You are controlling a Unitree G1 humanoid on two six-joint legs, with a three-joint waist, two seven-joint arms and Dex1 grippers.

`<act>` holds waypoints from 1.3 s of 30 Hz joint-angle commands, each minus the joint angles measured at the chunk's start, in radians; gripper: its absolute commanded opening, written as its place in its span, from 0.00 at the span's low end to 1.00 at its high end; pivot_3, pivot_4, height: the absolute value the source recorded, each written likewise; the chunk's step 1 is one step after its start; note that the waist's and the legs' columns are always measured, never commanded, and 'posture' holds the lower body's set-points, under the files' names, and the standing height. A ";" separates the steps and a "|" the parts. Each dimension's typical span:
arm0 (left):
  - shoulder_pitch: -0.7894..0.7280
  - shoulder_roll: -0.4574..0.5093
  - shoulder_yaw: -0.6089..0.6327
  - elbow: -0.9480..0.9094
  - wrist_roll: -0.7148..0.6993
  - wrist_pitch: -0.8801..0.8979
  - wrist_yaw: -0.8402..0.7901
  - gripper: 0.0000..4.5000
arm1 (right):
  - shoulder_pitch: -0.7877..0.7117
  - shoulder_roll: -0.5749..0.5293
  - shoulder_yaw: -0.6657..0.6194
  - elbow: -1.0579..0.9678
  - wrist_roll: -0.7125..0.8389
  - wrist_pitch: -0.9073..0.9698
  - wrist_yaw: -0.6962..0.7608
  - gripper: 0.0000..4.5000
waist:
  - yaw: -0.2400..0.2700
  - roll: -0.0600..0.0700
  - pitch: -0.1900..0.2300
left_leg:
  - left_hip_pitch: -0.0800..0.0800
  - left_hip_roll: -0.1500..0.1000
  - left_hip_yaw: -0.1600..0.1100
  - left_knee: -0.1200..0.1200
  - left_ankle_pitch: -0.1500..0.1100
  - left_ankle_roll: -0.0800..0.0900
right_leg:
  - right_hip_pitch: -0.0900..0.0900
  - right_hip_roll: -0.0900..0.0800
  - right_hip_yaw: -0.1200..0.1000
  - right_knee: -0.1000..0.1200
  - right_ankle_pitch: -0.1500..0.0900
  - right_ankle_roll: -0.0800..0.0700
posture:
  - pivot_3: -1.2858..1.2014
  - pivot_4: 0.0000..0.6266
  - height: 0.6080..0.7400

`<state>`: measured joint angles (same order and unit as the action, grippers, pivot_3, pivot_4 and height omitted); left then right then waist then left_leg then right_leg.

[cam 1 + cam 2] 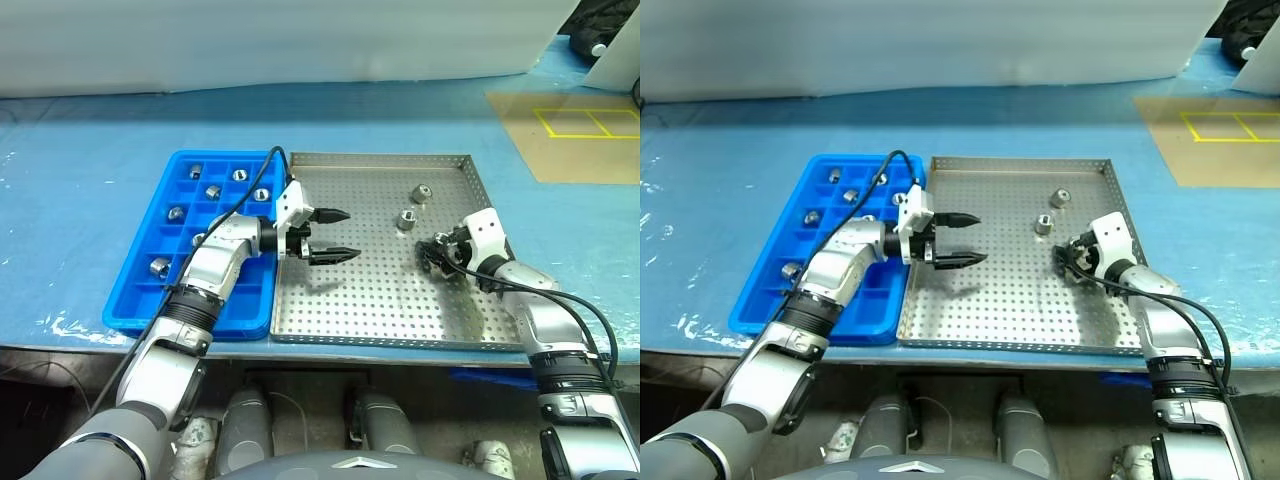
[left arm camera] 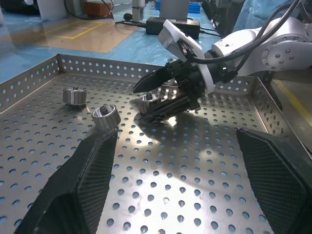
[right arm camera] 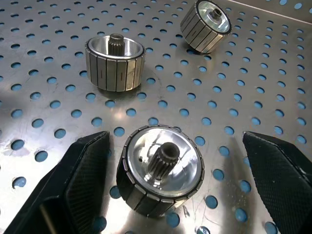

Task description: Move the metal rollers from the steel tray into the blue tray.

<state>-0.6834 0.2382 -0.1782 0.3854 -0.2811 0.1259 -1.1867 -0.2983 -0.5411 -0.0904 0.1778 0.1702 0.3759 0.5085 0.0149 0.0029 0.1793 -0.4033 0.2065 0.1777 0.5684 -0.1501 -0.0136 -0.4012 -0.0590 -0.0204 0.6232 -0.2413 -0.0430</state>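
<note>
Silver, ribbed metal rollers: three lie on the perforated square steel tray (image 1: 380, 290), two (image 1: 421, 193) (image 1: 407, 219) near its far right corner, a third (image 3: 161, 168) between the fingers of the right claw (image 1: 437, 254), whose jaws stand wide, nothing gripped. Left claw (image 1: 338, 234) hovers over the tray's left part, pointing right, jaws wide, empty. Bright blue gridded plastic tray (image 1: 140, 300), touching the steel tray's left rim, holds several rollers (image 1: 161, 267) in separate compartments.
</note>
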 commanded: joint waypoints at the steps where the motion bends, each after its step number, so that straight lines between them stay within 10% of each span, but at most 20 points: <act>1: 0.000 0.006 0.005 -0.037 0.001 -0.018 0.005 0.91 | 0.009 0.005 0.020 0.006 -0.022 -0.009 0.006 1.00 | 0.000 0.000 0.000 | 0.000 0.000 0.000 0.000 0.000 0.000 | 0.000 0.000 0.000 0.000 0.000 0.000 | 0.41 0.24 1.00; 14: 0.005 0.021 0.006 -0.051 -0.005 -0.008 -0.004 0.92 | 0.016 0.010 0.009 -0.003 -0.024 -0.022 0.017 0.38 | 0.000 0.000 0.000 | 0.001 0.000 0.000 0.001 0.000 0.001 | 0.002 0.000 0.000 0.000 0.000 0.000 | 0.41 0.24 1.00; 29: 0.013 0.205 0.088 -0.163 -0.063 0.080 -0.048 0.92 | 0.001 -0.042 0.025 -0.429 0.195 0.232 0.205 0.37 | 0.000 0.001 0.000 | 0.000 0.000 -0.001 -0.004 0.000 0.000 | -0.002 0.000 0.000 -0.002 0.000 0.000 | 0.43 0.24 1.00; 39: 0.082 0.365 0.191 -0.222 -0.070 0.110 0.004 0.92 | -0.340 0.169 0.280 -0.148 0.090 0.090 0.274 0.37 | 0.005 0.001 0.001 | -0.001 0.001 -0.001 -0.006 0.002 -0.004 | -0.006 0.000 0.001 0.001 0.000 0.000 | 0.49 0.24 1.00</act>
<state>-0.6106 0.5749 -0.0356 0.2096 -0.3319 0.2285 -1.1939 -0.5998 -0.3884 0.1747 0.0015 0.2733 0.5226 0.7679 0.0202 0.0039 0.1799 -0.4045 0.2071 0.1765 0.5615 -0.1476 -0.0183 -0.4079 -0.0585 -0.0203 0.6243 -0.2420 -0.0442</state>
